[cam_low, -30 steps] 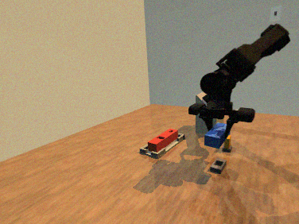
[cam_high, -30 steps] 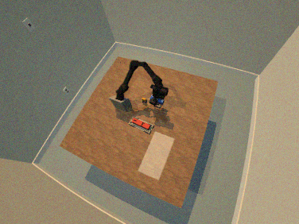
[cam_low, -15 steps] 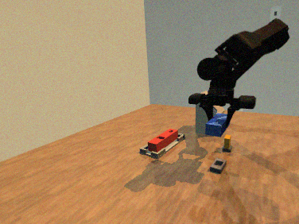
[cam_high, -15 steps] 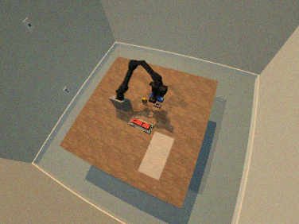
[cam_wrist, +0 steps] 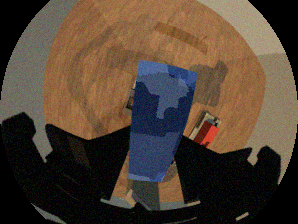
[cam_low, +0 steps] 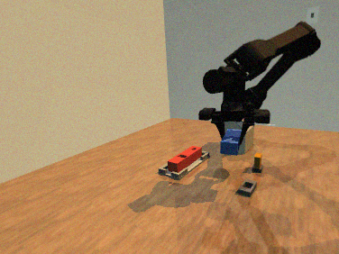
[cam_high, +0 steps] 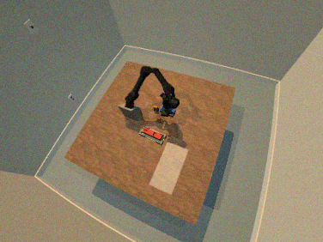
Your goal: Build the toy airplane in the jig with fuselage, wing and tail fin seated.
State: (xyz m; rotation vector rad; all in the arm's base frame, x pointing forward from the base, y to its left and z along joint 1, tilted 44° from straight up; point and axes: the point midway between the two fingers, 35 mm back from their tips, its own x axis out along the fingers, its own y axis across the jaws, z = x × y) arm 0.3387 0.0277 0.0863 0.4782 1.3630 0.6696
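Gripper [cam_low: 234, 135] clamped on blue wing [cam_low: 231, 142], lifted above table [cam_low: 90, 198]. Red fuselage [cam_low: 185, 158] in cradle [cam_low: 168, 171], right of the wing in wrist view.

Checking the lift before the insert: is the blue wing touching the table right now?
Apart. In the exterior view the blue wing hangs in the gripper, with bare table and its shadow visible below it.
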